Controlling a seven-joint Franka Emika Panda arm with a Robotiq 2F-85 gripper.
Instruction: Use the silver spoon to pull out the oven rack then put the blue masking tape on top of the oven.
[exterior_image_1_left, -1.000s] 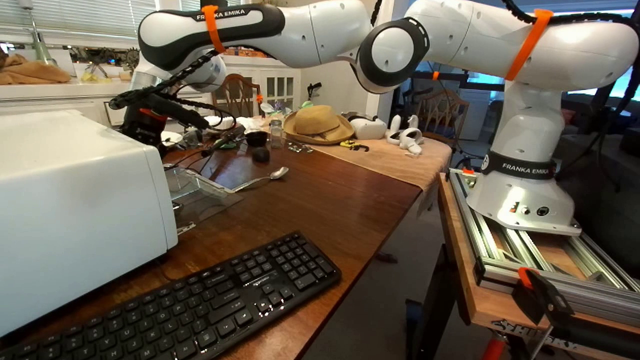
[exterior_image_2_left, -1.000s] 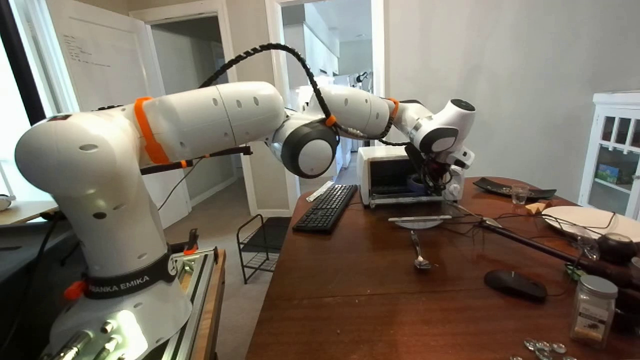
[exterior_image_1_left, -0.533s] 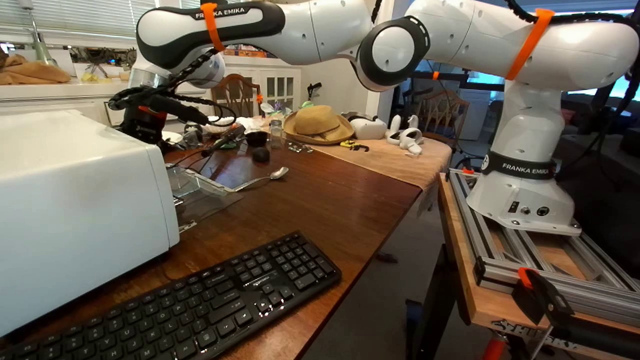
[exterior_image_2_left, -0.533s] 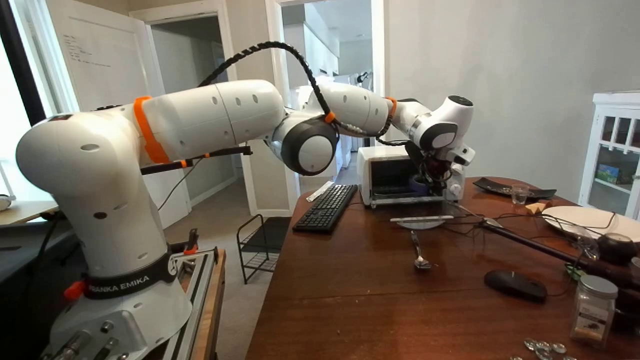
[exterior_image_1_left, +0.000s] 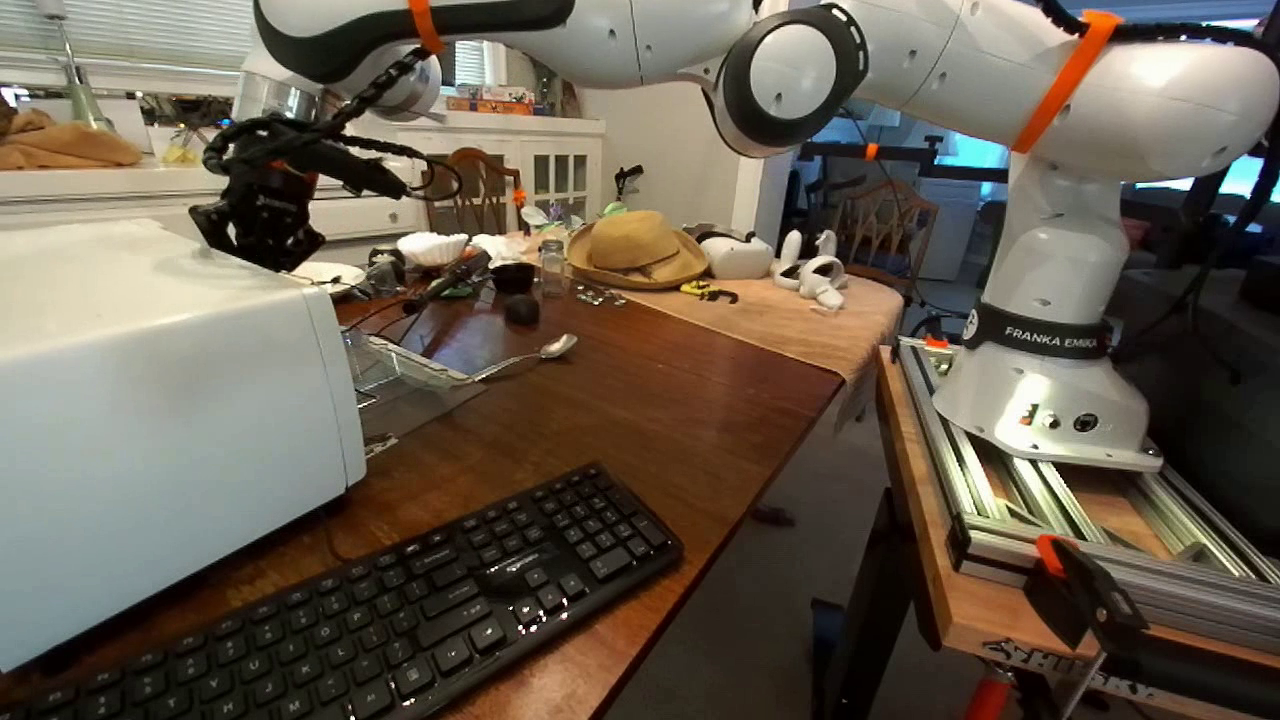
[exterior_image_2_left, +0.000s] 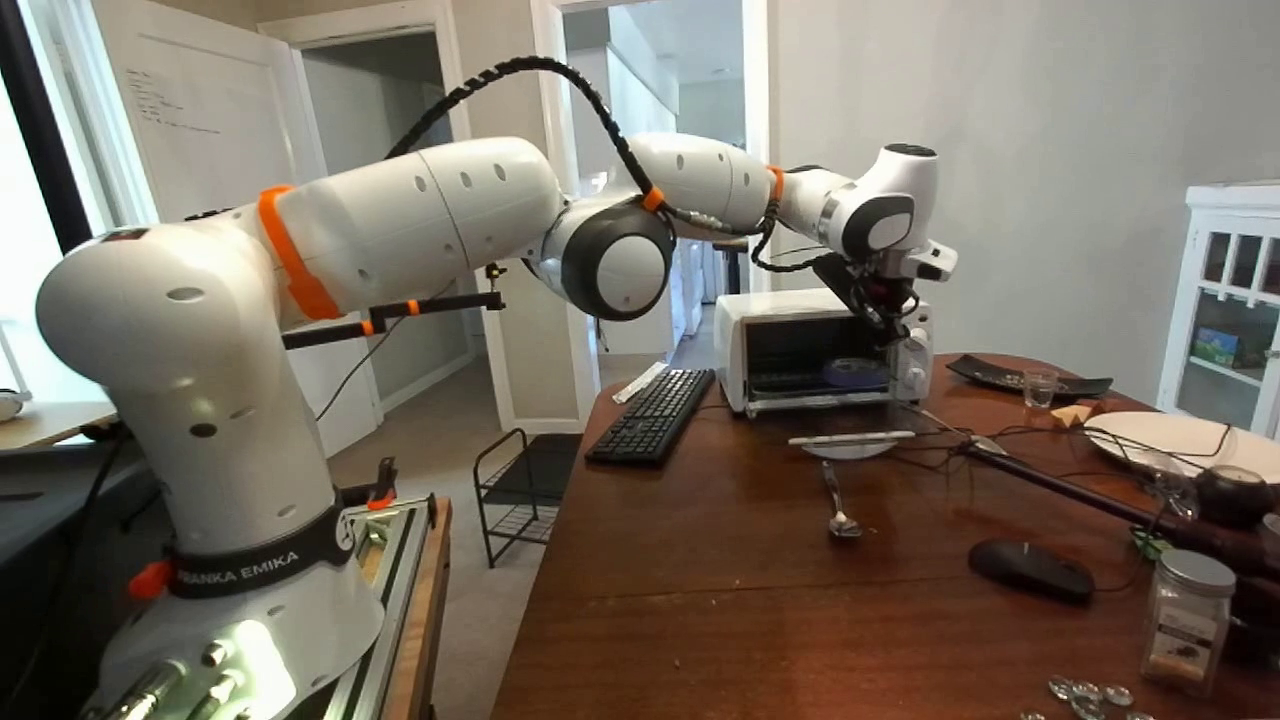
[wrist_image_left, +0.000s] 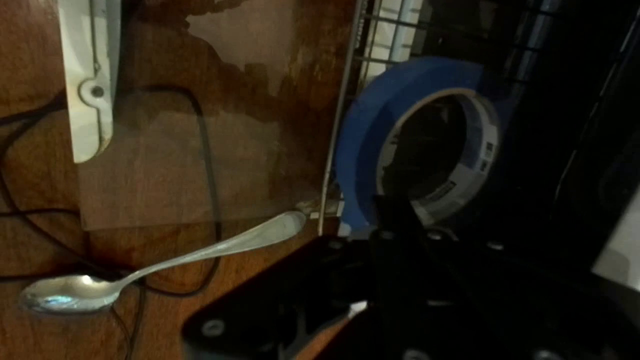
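Note:
The white oven (exterior_image_1_left: 180, 420) (exterior_image_2_left: 785, 306) stands on the table, its glass door (wrist_image_left: 165, 180) folded down. The blue masking tape (exterior_image_2_left: 855, 372) lies flat inside, on the wire oven rack (wrist_image_left: 342, 102). The tape also shows in the wrist view (wrist_image_left: 370, 115). Two silver spoons lie on the table: a silver spoon (wrist_image_left: 70, 295) with its handle end beside the rack, and another (exterior_image_2_left: 840, 515) before the door's white handle (exterior_image_2_left: 852, 438). I cannot tell which is the task's. My gripper (exterior_image_2_left: 888, 338) (exterior_image_1_left: 270, 262) (wrist_image_left: 395, 202) is shut and empty, above the tape at the oven's opening.
A black keyboard (exterior_image_1_left: 430, 600) (exterior_image_2_left: 655, 415) lies beside the oven. Black cables (exterior_image_2_left: 940, 460), a mouse (exterior_image_2_left: 1030, 570), a jar (exterior_image_2_left: 1188, 620), a white plate (exterior_image_2_left: 1180, 450) and a dark tray (exterior_image_2_left: 1025, 376) are on the table.
My gripper has risen out of the oven's opening, away from the tape. The tape, partly hidden before, now shows farther right in an exterior view. The oven and its door have shifted slightly.

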